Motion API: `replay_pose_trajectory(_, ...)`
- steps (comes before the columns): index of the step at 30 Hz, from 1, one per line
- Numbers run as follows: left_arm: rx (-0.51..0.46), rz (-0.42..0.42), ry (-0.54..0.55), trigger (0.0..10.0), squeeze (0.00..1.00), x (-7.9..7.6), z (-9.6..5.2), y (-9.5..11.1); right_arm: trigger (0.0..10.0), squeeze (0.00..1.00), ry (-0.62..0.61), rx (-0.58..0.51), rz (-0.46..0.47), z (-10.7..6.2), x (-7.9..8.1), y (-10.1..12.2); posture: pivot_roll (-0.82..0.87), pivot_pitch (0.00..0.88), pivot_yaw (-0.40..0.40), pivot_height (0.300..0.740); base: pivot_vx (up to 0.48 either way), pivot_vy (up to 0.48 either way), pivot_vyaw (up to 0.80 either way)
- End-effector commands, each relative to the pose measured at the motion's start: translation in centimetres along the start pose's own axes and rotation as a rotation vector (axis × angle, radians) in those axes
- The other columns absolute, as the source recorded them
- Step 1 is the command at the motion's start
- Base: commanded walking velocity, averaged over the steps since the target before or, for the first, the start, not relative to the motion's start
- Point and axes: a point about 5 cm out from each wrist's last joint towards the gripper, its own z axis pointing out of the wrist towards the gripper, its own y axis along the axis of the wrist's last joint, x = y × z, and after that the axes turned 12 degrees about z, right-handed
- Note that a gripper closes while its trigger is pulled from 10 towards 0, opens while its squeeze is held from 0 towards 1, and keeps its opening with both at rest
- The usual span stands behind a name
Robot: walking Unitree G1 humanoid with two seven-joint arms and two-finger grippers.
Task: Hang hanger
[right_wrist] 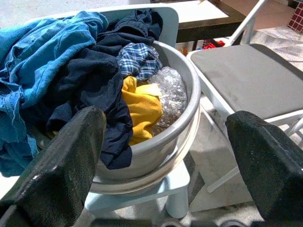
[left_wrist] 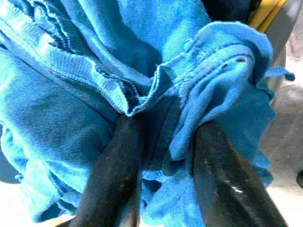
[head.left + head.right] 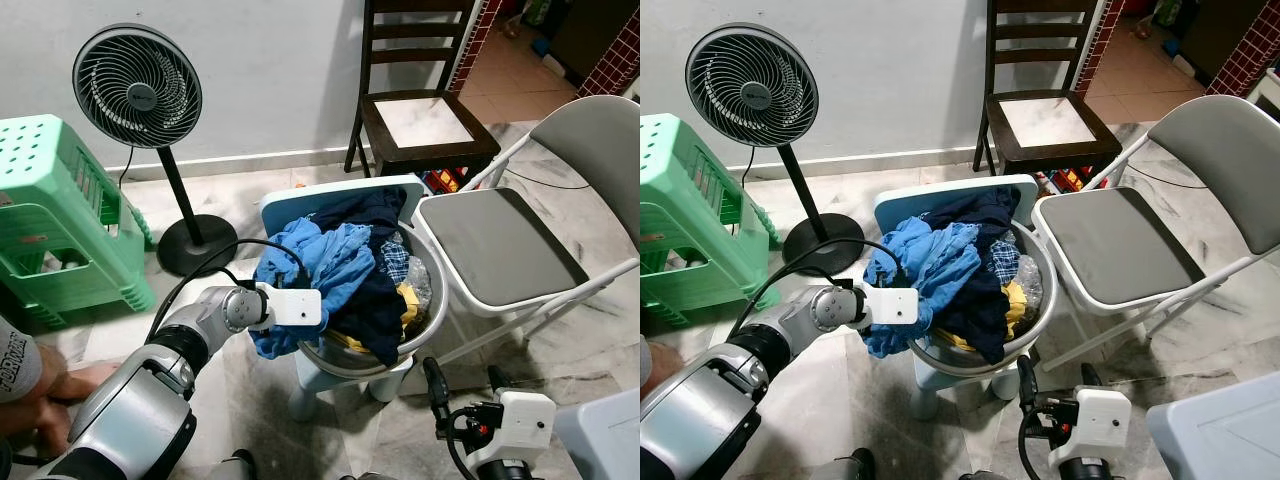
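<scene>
A grey basin (image 3: 428,318) piled with clothes sits on a pale blue stool (image 3: 345,384). A blue garment (image 3: 322,262) spills over the basin's left rim, beside dark navy cloth (image 3: 378,300), a yellow piece (image 1: 142,106) and a checked piece (image 1: 138,59). My left gripper (image 2: 165,156) reaches into the pile from the left, with its fingers (image 2: 116,175) shut on a bunched fold of the blue garment (image 2: 85,94). Low in front of the basin, my right gripper (image 3: 463,372) stands wide open and holds nothing.
A grey folding chair (image 3: 500,245) stands right of the basin, touching it. Behind are a dark wooden chair (image 3: 425,115) and a standing fan (image 3: 137,86). A green plastic stool (image 3: 50,210) is at left, and a person's limb (image 3: 40,378) rests on the floor below it.
</scene>
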Motion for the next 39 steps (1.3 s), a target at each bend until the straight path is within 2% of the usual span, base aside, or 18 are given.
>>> replay_pose_trajectory(1, -0.007, 0.01, 0.03, 0.0, 0.0, 0.8, -0.1, 0.2, 10.0, 0.0, -0.019, 0.027, -0.002, -0.3, -0.5, -0.4, -0.01, 0.16, -0.087, 0.74, 0.0, 0.0, 0.0)
replay_pose_trajectory(8, -0.076, -0.054, 0.135, 0.0, 0.0, 2.0, -0.1, 1.0, 10.0, 0.0, -0.014, 0.024, -0.005, -0.1, -0.5, -0.3, 0.0, 0.158, -0.089, 0.74, 0.0, 0.0, 0.0)
replay_pose_trajectory(19, -0.097, -0.06, 0.155, 0.0, 0.0, 2.0, -0.1, 1.3, 10.0, 0.0, -0.009, 0.026, -0.004, -0.1, -0.5, -0.3, -0.01, 0.155, -0.088, 0.74, 0.0, 0.0, 0.0)
replay_pose_trajectory(20, -0.135, -0.087, 0.232, 0.0, 0.0, 2.9, -0.2, 1.8, 10.0, 0.0, -0.01, 0.028, -0.006, -0.1, -0.6, -0.4, -0.01, 0.155, -0.088, 0.74, 0.0, 0.0, 0.0)
replay_pose_trajectory(22, -0.185, -0.068, 0.35, 0.0, 0.0, 4.5, -0.7, 2.6, 10.0, 0.0, -0.007, 0.03, -0.01, -0.1, -0.6, -0.4, 0.0, 0.151, -0.088, 0.74, 0.0, 0.0, 0.0)
replay_pose_trajectory(26, -0.203, -0.06, 0.402, 0.0, 0.0, 5.2, -0.9, 2.9, 10.0, 0.0, -0.005, 0.03, -0.012, 0.0, -0.6, -0.4, 0.0, 0.15, -0.088, 0.74, 0.0, 0.0, 0.0)
replay_pose_trajectory(30, -0.243, -0.036, 0.551, 0.0, 0.0, 6.4, -1.6, 3.4, 10.0, 0.0, -0.001, 0.023, -0.015, 0.3, -0.7, -0.2, 0.01, 0.144, -0.088, 0.74, 0.0, 0.0, 0.0)
replay_pose_trajectory(34, -0.248, -0.015, 0.572, 0.0, 0.0, 6.3, -1.6, 3.6, 10.0, 0.0, 0.001, 0.022, -0.015, 0.4, -0.7, -0.2, 0.01, 0.144, -0.088, 0.74, 0.0, 0.0, 0.0)
replay_pose_trajectory(39, -0.282, -0.038, 0.56, 0.0, 0.0, 4.9, -0.9, 4.4, 10.0, 0.0, 0.011, 0.025, -0.016, 0.5, -0.5, -0.3, 0.02, 0.144, -0.096, 0.74, 0.0, 0.0, 0.0)
